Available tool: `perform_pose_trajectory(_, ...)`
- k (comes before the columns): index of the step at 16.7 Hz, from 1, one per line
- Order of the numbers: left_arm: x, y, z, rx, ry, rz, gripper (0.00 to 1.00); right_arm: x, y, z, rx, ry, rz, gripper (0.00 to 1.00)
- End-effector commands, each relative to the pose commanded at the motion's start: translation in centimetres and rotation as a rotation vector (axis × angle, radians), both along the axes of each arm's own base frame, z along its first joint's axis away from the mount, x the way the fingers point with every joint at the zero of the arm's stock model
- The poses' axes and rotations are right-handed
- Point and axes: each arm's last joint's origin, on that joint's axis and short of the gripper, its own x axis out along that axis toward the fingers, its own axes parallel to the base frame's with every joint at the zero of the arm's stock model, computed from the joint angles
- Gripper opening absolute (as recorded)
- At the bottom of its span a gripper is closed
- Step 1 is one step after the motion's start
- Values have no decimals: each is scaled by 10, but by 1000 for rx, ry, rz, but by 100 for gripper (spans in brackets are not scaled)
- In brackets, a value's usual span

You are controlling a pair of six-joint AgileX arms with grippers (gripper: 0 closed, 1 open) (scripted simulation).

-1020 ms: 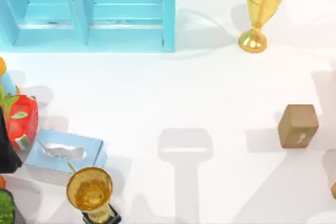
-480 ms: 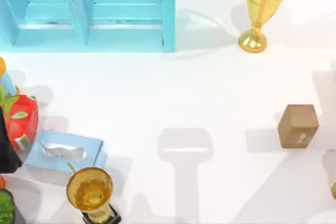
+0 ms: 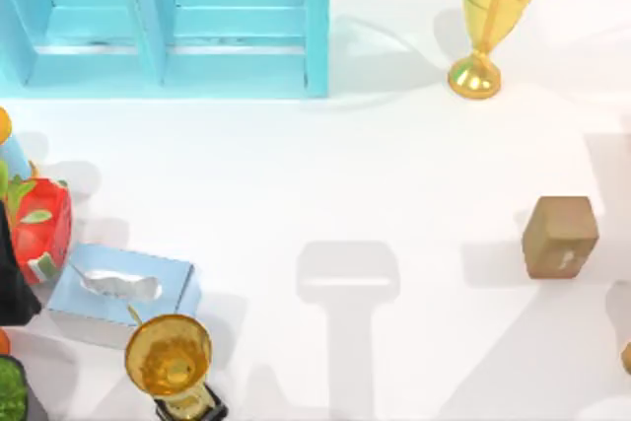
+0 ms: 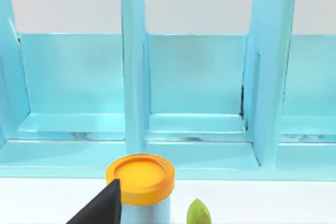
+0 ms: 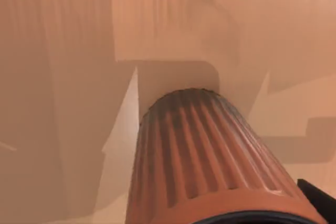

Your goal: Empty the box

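A ribbed orange-brown cup (image 5: 210,161) is being viewed at close range by the right wrist camera, against a tan surface that may be the inside of the box. On the table's right, a small cardboard box (image 3: 560,235) is standing well apart from other objects. Whether either pincer is open or closed cannot be told. The cup is being judged light, rigid and easily gripped by its ribbed wall; the box is likely light too.
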Motion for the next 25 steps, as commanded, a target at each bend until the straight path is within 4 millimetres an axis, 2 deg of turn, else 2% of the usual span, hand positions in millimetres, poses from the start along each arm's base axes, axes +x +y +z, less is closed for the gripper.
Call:
perform_pose_trajectory(9, 0, 0, 0, 0, 0, 0, 100, 0, 0, 1, -1, -2, -2, 0)
perform_pose_trajectory(12, 0, 0, 0, 0, 0, 0, 100, 9, 6, 14, -15, -47, 3, 0)
perform_pose_trajectory(15, 0, 0, 0, 0, 0, 0, 100, 29, 19, 35, -38, -129, 32, 0)
perform_pose_trajectory(19, 0, 0, 0, 0, 0, 0, 100, 44, 30, 79, -59, -200, 76, 0)
perform_pose_trajectory(22, 0, 0, 0, 0, 0, 0, 100, 37, 27, 109, -58, -177, 84, 0)
perform_pose_trajectory(25, 0, 0, 0, 0, 0, 0, 100, 18, 15, 126, -35, -94, 53, 0)
